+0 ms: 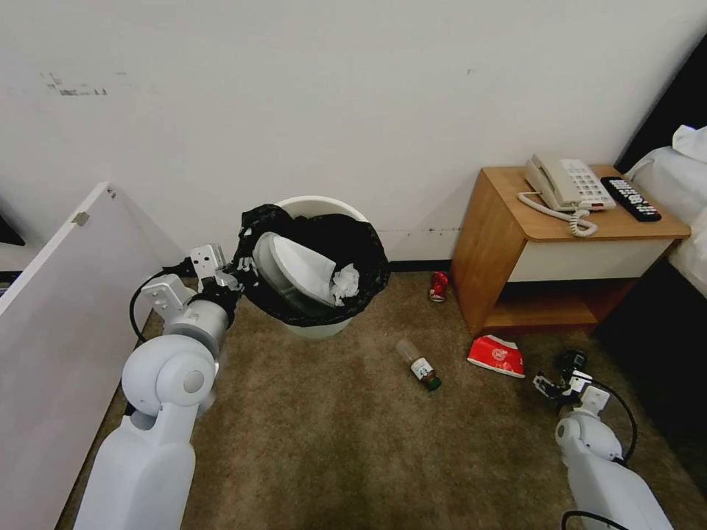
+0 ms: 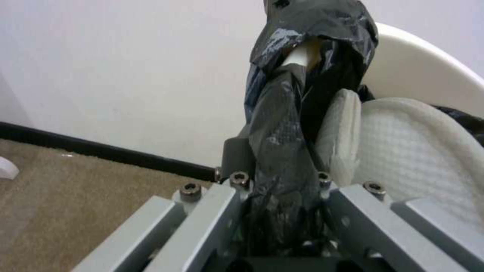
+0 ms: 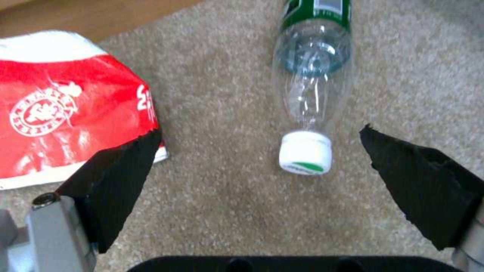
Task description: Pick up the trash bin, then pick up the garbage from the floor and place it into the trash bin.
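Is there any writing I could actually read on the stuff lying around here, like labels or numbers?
Red packet: a white round emblem and what looks like "2", otherwise too blurred to read.
Clear bottle: green label, print unreadable.
Brown bottle: label too small to read.
Telephone and remote control: key markings too small.

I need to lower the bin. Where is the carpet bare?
Bare carpet lies in front of the trash bin, left of the brown bottle. It is crowded near the nightstand: red can, red packet, clear bottle.
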Controlling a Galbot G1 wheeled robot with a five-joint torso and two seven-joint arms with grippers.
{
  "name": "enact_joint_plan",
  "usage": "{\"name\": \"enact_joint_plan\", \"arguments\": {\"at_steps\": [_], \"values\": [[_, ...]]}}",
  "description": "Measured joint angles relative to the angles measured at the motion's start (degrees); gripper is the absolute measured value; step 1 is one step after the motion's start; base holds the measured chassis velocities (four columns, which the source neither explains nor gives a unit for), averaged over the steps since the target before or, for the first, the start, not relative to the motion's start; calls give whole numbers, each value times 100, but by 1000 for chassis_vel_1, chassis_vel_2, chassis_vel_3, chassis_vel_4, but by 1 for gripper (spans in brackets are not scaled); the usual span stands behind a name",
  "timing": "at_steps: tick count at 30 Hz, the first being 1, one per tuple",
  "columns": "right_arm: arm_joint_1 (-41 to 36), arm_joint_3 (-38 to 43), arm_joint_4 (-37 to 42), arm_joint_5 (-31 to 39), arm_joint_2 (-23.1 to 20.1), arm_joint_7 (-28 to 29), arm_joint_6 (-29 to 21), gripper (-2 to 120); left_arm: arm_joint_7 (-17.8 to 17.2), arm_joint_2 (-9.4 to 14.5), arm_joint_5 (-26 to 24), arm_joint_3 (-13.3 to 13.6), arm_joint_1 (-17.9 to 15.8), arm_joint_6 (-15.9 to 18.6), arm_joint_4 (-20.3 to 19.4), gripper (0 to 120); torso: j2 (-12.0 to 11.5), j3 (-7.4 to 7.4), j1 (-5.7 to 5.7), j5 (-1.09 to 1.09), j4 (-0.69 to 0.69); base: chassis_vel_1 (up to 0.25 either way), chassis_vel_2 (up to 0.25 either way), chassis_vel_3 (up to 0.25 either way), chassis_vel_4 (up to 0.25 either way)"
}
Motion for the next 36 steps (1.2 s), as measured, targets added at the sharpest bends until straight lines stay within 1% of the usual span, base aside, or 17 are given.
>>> {"name": "enact_joint_plan", "arguments": {"at_steps": [10, 36], "values": [[201, 17, -442, -26, 2, -109, 172, 100, 6, -5, 5, 18, 5, -2, 32, 5, 0, 0, 0, 0, -1, 0, 0, 0, 0], [389, 119, -988, -31, -33, -262, 417, 100, 12, -33, 21, 14, 62, -13, 5, 5, 0, 0, 0, 0, -1, 0, 0, 0, 0]]}}
